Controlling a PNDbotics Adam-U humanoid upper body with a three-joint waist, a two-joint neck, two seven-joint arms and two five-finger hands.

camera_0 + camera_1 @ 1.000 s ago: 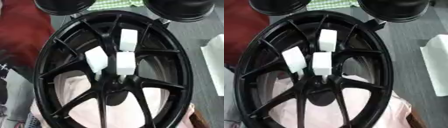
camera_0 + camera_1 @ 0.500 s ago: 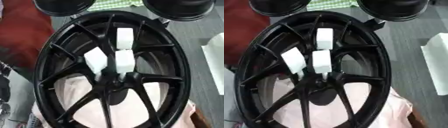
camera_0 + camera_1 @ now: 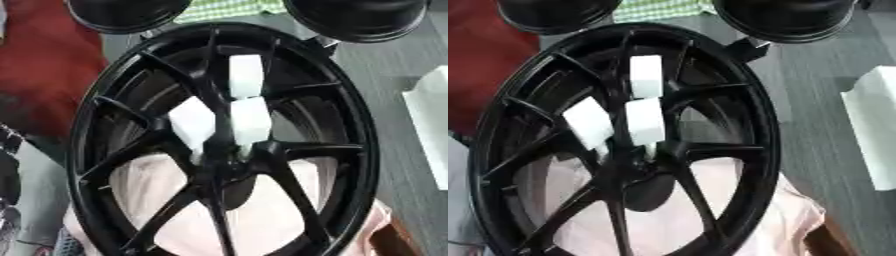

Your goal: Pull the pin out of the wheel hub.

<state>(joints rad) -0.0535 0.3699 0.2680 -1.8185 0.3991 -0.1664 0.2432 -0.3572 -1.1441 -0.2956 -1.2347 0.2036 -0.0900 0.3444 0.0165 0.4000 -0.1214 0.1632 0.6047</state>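
A black spoked wheel hub (image 3: pixel 350 150) fills most of both eye views, lying on a pink cloth. Three white block-shaped pin heads stand among the spokes just above the hub's centre (image 3: pixel 229 167). One (image 3: pixel 246 76) is farthest up, one (image 3: pixel 192 121) sits to the left, and one (image 3: pixel 250 120) is right beside the centre with a thin pale stem below it. Neither of my hands shows in either view.
Two black round objects (image 3: pixel 127 12) (image 3: pixel 354 17) sit beyond the wheel's far rim. A white box (image 3: pixel 872 125) lies on the grey surface at the right. Red cloth (image 3: pixel 44 75) lies at the left, the pink cloth (image 3: pixel 262 220) shows under the spokes, and green checked cloth (image 3: pixel 236 7) is at the top.
The wheel has turned a little, but the background has stayed in place. The white pin heads keep their places in the wheel.
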